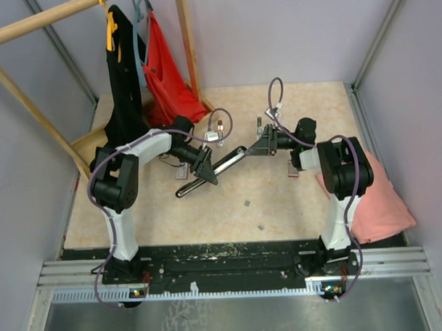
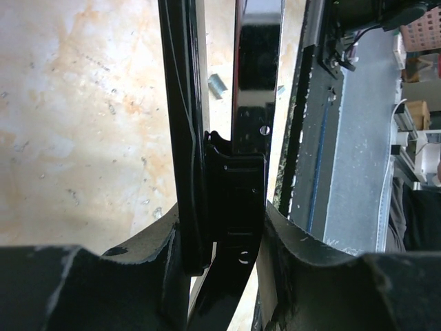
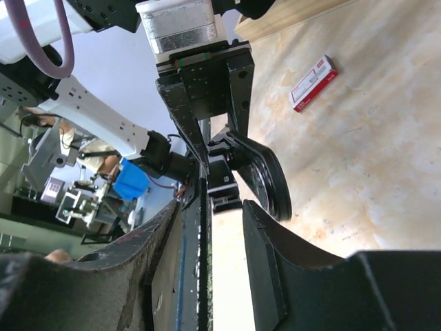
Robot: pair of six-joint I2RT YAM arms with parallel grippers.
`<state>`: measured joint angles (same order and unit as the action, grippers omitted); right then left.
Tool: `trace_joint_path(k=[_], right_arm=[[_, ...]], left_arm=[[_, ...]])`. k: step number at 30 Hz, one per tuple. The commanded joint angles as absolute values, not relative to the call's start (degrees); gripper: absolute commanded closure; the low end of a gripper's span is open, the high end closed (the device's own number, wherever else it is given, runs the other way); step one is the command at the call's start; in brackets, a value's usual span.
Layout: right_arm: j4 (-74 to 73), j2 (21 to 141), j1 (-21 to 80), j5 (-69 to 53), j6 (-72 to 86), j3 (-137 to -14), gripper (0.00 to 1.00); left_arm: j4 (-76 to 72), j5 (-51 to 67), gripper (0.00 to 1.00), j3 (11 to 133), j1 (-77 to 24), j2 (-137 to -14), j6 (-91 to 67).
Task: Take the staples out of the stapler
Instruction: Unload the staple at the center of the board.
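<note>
Stapler is the biggest thing of the task. It is black and long, lifted off the counter, and it stretches from the left fingers toward the right fingers. In the left wrist view it looks opened, because two long bars run apart from the grip.

The left gripper has its fingers pressed on the stapler body from both sides, so it carries the stapler. The right gripper is at the far end of the stapler. Its fingers are spread, and pale counter shows between them. I see nothing pinched there.

A small flat box with a red label lies on the counter, away from the right fingers and to one side of them.

The staples are the smallest things. Two grey bits lie on the counter, apart from both pairs of fingers, on the side toward the arm bases. The left wrist view shows one short piece past the left fingertips, just beside the stapler bars.

I judge the task partly done, as some staples are already out. The inside of the magazine is hidden, so I cannot tell whether more remain. What is left is probably emptying it and putting the stapler down.
</note>
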<state>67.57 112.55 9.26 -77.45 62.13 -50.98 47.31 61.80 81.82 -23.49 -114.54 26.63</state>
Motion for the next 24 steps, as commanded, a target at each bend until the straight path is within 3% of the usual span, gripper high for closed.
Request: trace_joint_path(k=[1, 6, 12, 24], right_arm=[[66.9, 109.1, 7.3, -77.2, 60.1, -51.4, 0.57], [54.7, 107.9, 6.1, -75.3, 50.9, -52.4, 0.55], [21.7, 105.6, 5.1, -68.2, 27.6, -58.0, 0.51], [15.1, 106.2, 3.5, -60.9, 24.4, -59.2, 0.46]], left_arm=[[46.9, 59.8, 1.00, 81.0, -22.6, -111.8, 27.3], [45.0, 55.1, 1.00, 80.3, -22.6, -111.0, 26.5], [40.8, 48.3, 1.00, 78.7, -22.8, -109.6, 25.4], [31.2, 31.9, 1.00, 71.5, -27.9, -104.9, 26.3]])
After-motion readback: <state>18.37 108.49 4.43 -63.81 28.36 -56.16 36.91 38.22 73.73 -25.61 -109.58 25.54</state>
